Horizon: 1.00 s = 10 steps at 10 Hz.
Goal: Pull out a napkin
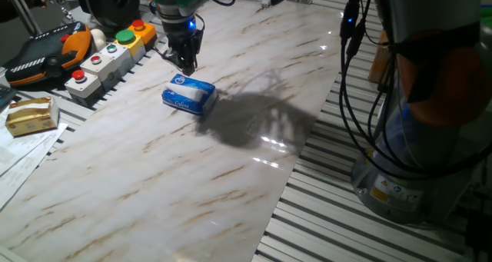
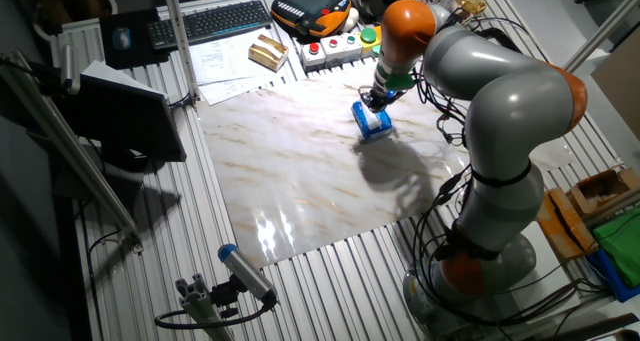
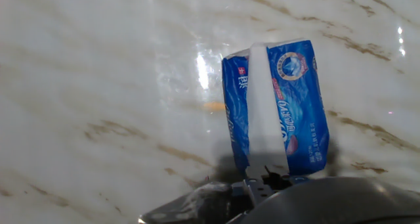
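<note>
I am watching the napkin (image 3: 266, 112) showing as a white strip along the top of the blue tissue pack (image 3: 275, 109), running lengthwise through its slot. The pack is lying flat on the marble bench (image 1: 154, 185), toward the far edge near the button boxes (image 1: 108, 58), well in from the near corners. The end effector (image 1: 185, 58) is hanging just behind the pack; in the hand view only its dark base is showing at the bottom, but the fingers are shut, and I am seeing nothing in them.

As I judge it, I am lining up for the pinch. Doing it well means coming down over the white strip, closing on the loose paper alone and not the plastic, then drawing up slowly, since the light pack may be lifting with it.

Counting: one pack, one napkin strip showing, one arm, at least three button boxes, and one small gold-wrapped box (image 1: 31, 114) at the left edge.
</note>
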Motion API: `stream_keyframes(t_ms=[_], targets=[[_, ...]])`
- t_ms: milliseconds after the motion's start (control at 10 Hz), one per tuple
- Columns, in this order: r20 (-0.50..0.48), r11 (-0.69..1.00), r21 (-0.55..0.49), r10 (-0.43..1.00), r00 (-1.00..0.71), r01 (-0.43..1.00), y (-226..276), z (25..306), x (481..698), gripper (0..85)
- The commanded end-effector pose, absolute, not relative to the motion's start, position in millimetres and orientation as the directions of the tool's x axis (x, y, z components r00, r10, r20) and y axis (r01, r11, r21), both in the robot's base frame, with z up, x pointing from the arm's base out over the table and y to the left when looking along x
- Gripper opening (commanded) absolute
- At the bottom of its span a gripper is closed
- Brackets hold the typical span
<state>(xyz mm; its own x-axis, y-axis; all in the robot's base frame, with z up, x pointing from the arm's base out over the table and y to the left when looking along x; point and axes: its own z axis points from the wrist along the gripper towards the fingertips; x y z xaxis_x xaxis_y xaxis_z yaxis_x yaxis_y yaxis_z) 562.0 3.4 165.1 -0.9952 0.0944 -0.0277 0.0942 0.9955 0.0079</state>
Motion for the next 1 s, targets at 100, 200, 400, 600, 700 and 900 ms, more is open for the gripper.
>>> stream_keyframes(t_ms=[100,200,400,600,700,900], targets=[[-0.013,0.996,0.009,0.093,-0.996,0.093,3.0,165.2,562.1,0.7],[-0.011,0.995,0.0,0.096,-0.995,0.096,3.0,165.2,562.1,0.7],[-0.005,0.996,-0.029,0.088,-0.996,0.088,3.0,165.2,562.1,0.7],[0.012,0.995,-0.049,0.084,-0.996,0.084,3.0,165.2,562.1,0.7],[0.014,0.996,-0.05,0.08,-0.997,0.079,3.0,165.2,562.1,0.7],[0.004,0.997,-0.045,0.069,-0.998,0.068,0.4,163.3,563.3,0.7]])
